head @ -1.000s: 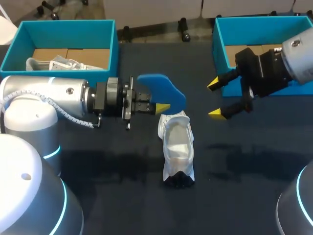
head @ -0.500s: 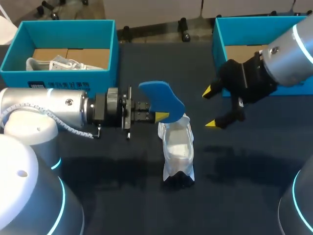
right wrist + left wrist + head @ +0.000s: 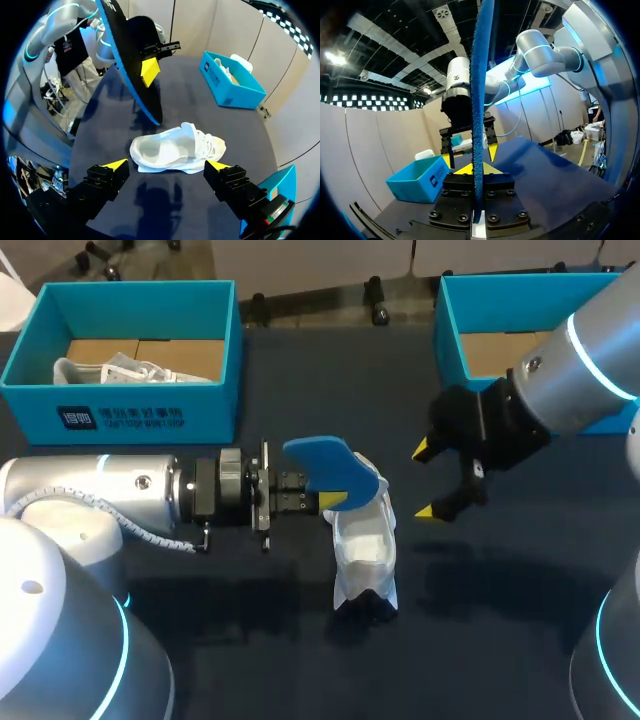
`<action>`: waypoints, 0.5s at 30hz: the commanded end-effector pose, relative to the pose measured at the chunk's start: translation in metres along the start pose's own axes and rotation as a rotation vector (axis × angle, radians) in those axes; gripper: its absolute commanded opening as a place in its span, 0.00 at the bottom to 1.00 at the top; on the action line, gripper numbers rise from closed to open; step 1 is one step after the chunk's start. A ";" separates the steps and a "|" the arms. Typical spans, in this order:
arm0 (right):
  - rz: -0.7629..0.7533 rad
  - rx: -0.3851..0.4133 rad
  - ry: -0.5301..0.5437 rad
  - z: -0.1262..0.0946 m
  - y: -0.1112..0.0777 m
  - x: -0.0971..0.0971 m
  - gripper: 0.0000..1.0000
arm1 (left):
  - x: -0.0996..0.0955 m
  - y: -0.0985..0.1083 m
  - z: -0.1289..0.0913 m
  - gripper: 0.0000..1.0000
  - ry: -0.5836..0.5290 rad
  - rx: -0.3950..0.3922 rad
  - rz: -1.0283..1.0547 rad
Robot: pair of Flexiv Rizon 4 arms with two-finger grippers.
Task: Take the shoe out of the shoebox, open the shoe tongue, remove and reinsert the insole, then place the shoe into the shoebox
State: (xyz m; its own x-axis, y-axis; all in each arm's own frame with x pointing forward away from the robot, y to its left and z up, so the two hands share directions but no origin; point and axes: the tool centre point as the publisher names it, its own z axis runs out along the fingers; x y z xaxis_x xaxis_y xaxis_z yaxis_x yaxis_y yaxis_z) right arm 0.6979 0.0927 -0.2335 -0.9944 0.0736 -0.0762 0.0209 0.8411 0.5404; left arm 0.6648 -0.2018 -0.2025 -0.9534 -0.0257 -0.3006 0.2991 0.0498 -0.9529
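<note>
A white shoe (image 3: 365, 545) lies on the dark table (image 3: 250, 650), its opening facing up. My left gripper (image 3: 331, 502) is shut on a blue insole (image 3: 328, 468), held on edge well above the toe end of the shoe. In the left wrist view the insole (image 3: 481, 100) stands edge-on between the fingers. My right gripper (image 3: 428, 481) hangs open just right of the shoe. In the right wrist view the shoe (image 3: 175, 147) lies ahead of the open right gripper (image 3: 167, 165), with the insole (image 3: 132, 60) slanting above it.
A blue shoebox (image 3: 130, 405) at the back left holds another white shoe (image 3: 110, 370). A second blue shoebox (image 3: 447, 335) stands at the back right, behind my right arm. Open table lies in front of the shoe.
My right gripper has come left and down toward the shoe. My left gripper has shifted nearer with the insole, bringing it lower over the shoe's toe end.
</note>
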 end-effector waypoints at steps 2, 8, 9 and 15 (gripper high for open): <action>-0.002 -0.012 0.013 0.018 -0.001 -0.003 1.00 | 0.006 0.001 0.004 0.00 -0.011 -0.013 -0.001; -0.004 -0.021 0.031 0.032 -0.006 -0.004 1.00 | 0.010 0.010 0.003 0.00 -0.018 -0.026 -0.011; -0.004 -0.026 0.036 0.034 -0.007 -0.005 1.00 | 0.010 0.011 0.003 0.00 -0.018 -0.029 -0.016; -0.009 -0.037 0.043 0.038 -0.012 -0.011 1.00 | 0.013 0.017 0.004 0.00 -0.015 -0.045 -0.032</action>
State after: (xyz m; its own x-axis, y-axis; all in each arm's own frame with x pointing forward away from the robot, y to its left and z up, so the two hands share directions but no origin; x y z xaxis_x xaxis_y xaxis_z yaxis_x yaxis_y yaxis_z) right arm 0.7061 0.0997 -0.2655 -0.9977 0.0474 -0.0495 0.0109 0.8229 0.5681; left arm 0.6599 -0.2021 -0.2216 -0.9609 -0.0436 -0.2735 0.2694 0.0830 -0.9595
